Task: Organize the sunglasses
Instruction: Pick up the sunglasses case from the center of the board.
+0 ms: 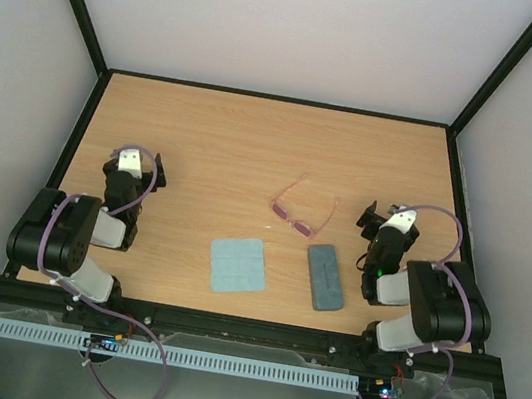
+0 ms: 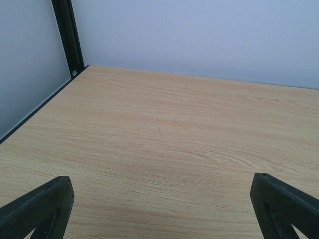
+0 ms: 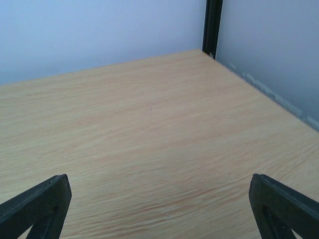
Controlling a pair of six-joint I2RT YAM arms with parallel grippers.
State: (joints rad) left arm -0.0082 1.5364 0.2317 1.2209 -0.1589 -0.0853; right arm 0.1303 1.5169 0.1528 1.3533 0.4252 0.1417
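With the left gripper (image 1: 138, 155) and right gripper (image 1: 387, 215) both spread wide and empty, the nearer right one should reach for the pink sunglasses (image 1: 302, 210), lying open just beyond the grey-blue case (image 1: 325, 277), and pinch the frame, not a lens.

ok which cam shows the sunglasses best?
Top external. The sunglasses lie in full view on the table, arms unfolded, just beyond the case. Both wrist views miss them entirely and show only bare table.
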